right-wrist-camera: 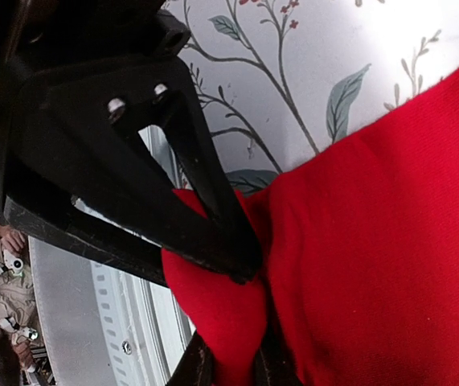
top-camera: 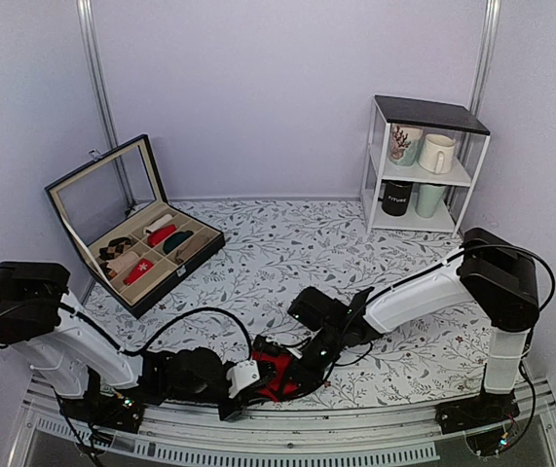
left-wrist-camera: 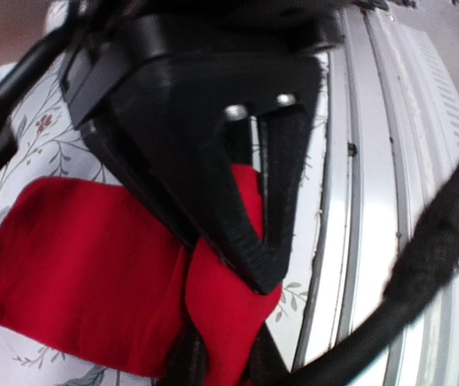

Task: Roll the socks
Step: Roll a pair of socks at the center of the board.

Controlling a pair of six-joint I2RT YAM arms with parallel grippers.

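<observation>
The bright red socks (top-camera: 278, 379) lie bunched on the floral cloth by the table's near edge. In the left wrist view the socks (left-wrist-camera: 76, 273) spread left as a thick fold. My left gripper (top-camera: 256, 377) is shut on a pinched bulge of red fabric, its fingers at the bottom of its own view (left-wrist-camera: 221, 358). My right gripper (top-camera: 302, 368) is shut on the same bulge (right-wrist-camera: 233, 362); the rest of the socks (right-wrist-camera: 390, 241) fill the right of that view. The two grippers meet tip to tip. No white mark shows.
An open black box (top-camera: 151, 253) with several sock rolls stands at the back left. A white shelf (top-camera: 419, 165) with mugs stands at the back right. The metal rail (top-camera: 355, 443) of the table's near edge runs right beside the grippers.
</observation>
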